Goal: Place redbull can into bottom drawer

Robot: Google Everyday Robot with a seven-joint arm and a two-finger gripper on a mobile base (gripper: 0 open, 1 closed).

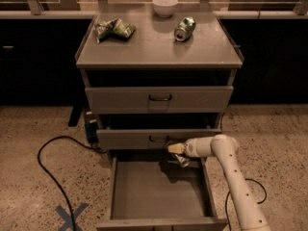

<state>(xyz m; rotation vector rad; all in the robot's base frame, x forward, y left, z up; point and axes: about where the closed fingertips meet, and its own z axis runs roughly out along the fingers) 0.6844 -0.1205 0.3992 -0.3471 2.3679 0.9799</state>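
The bottom drawer (123,190) is pulled out wide, and its plain grey floor is bare. My gripper (175,149) reaches in from the right, just under the middle drawer's front and over the back right part of the open drawer. It is shut on the redbull can (182,160), a slim silvery can that hangs tilted just below the fingers, above the drawer floor. The can's shadow falls on the floor beneath it.
On the cabinet top lie a green can (185,28) on its side, a white bowl (165,6) and a green crumpled bag (114,29). The two upper drawers (159,99) are nearly closed. A black cable (50,174) and a blue tape cross (71,215) lie on the floor at left.
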